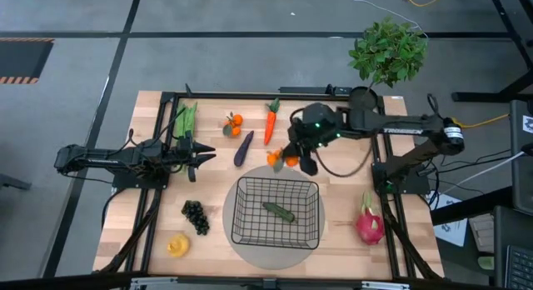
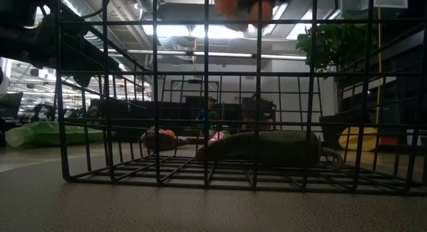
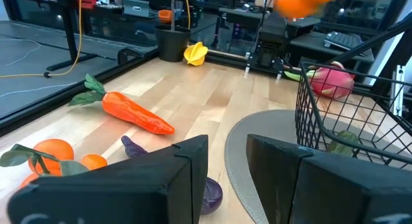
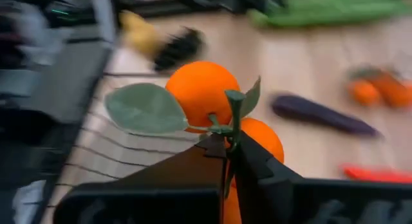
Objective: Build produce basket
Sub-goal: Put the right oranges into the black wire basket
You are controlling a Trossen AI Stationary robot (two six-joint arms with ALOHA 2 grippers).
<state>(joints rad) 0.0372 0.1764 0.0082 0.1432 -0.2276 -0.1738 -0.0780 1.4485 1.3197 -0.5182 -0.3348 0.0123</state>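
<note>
My right hand (image 1: 293,159) pinches an orange cluster (image 4: 219,114) by its stem, just beyond the basket (image 1: 276,212) rim; released early, it lands outside. My left hand (image 1: 200,156) waits open, beside the basket.

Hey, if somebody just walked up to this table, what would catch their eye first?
Probably the right gripper, shut on an orange cluster by its leafy stem and held in the air beside the far edge of the black wire basket. Next, the basket itself at the table's near middle, with only a small cucumber lying in it. The left gripper waits open at the table's left.
</note>
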